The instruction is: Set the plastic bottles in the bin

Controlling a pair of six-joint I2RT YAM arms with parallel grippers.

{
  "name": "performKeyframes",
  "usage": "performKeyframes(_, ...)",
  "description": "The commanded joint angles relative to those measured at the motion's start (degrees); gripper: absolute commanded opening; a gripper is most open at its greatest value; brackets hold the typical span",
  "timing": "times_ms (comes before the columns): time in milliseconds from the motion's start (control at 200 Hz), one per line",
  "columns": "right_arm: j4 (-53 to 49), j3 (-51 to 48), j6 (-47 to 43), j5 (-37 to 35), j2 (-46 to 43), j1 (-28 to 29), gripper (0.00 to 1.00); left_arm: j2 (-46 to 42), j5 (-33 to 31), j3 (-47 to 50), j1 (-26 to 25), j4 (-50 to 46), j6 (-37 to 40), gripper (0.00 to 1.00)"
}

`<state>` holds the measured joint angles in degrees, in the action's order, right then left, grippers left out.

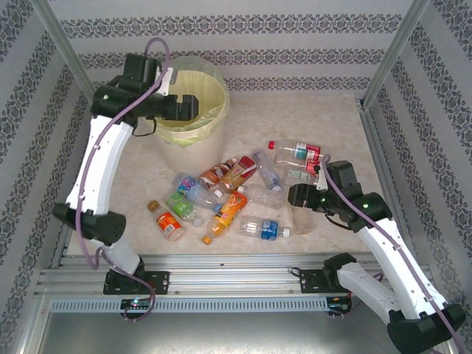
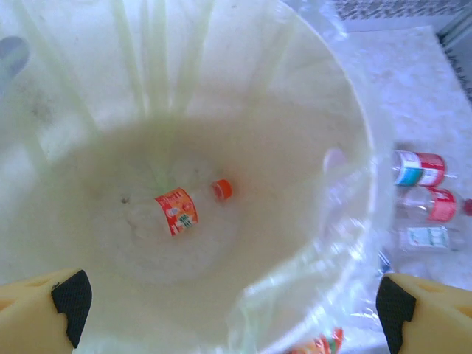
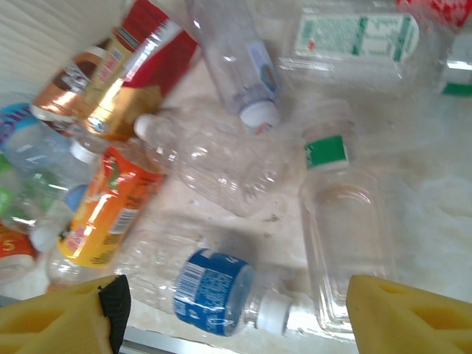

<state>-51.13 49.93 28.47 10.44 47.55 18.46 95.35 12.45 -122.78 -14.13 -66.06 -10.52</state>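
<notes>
Left gripper (image 1: pixel 193 105) released, empty, over bin (image 1: pixel 193 151) at 11 o'clock; orange-label bottle (image 2: pixel 177 210) lies inside. Right gripper (image 3: pixel 234 313) spread, grasping nothing, above blue-label bottle (image 3: pixel 210 291) in pile at 5 o'clock from bin. Risk: jaws catch green-band bottle (image 3: pixel 343 214) too; slick crushed plastic squirts free.

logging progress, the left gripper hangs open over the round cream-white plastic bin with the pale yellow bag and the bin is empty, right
Not empty: the left wrist view shows one clear plastic bottle with an orange label and cap lying at the bottom of the cream-white plastic bin. The left gripper hangs open over it.
</notes>
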Motion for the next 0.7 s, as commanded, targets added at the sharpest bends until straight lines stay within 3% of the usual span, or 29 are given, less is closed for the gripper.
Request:
performKeyframes(0, -2.6, -0.9, -0.7, -4.0, 1.5, -0.8, 0.78, -7.9, 6.3, 8.1, 0.3, 7.4, -1.2, 1.0)
performKeyframes(180, -2.5, -1.3, -0.2, -5.7, 6.0, -1.7, 0.78, -19.6, 9.9, 24.2, -3.2, 13.0, -3.9, 1.0)
performKeyframes(320, -1.8, -1.1, -0.4, -6.1, 10.2, -2.8, 0.78, -27.6, 9.2, 34.3, -10.3, 17.3, -7.0, 1.0)
performKeyframes(455, -1.0, -1.1, -1.7, -7.3, 13.6, -3.8, 0.79, -31.6, 6.7, 39.4, -16.4, 17.7, -9.2, 1.0)
performKeyframes(694, 1.9, -0.6, -4.1, -6.3, 20.1, -5.1, 0.8, -37.0, 10.3, 52.5, -23.6, 29.0, -14.5, 1.0)
